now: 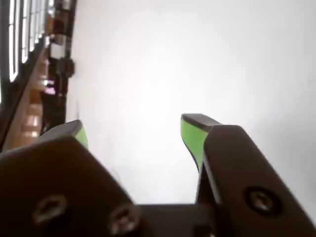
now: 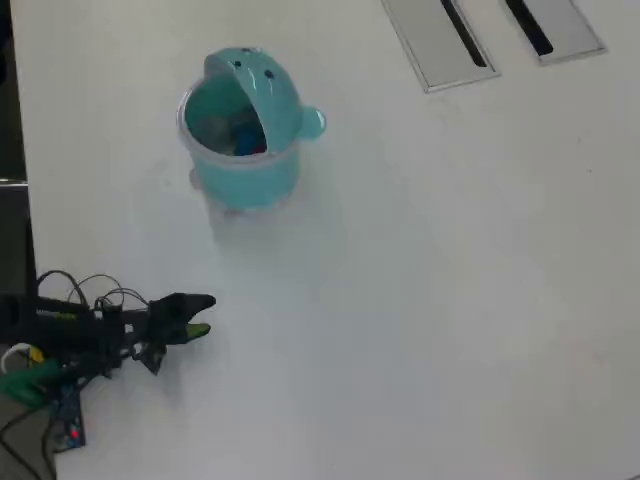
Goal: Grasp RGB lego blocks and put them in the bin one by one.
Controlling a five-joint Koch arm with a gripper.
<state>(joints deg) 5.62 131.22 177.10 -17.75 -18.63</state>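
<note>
Wrist view: the gripper [image 1: 133,129] fills the lower part of the picture, black body with two screw heads on the left and one on the right. Its two green-faced fingertips [image 1: 192,136] stand well apart with only bare white table [image 1: 163,59] between them; nothing is held. Along the far left edge, a dark strip and blurred clutter run past the table's border; details cannot be made out.

Overhead view: the arm lies at the lower left, a tangle of black wires behind it, and the gripper [image 2: 200,316] points to the right. One black tip and one green-faced tip show slightly spread, nothing between them.

Farther up the table, well apart from the gripper, stands the bin [image 2: 243,135], a round teal bucket, upright. Its domed lid with two dark dots is tipped back, the mouth is open, and a small round knob sticks out on the right side. Inside, a blue block [image 2: 246,136] is visible; whether other blocks lie with it cannot be told.

At the top right, two flat grey slotted panels [image 2: 440,45] are set into the table.
</note>
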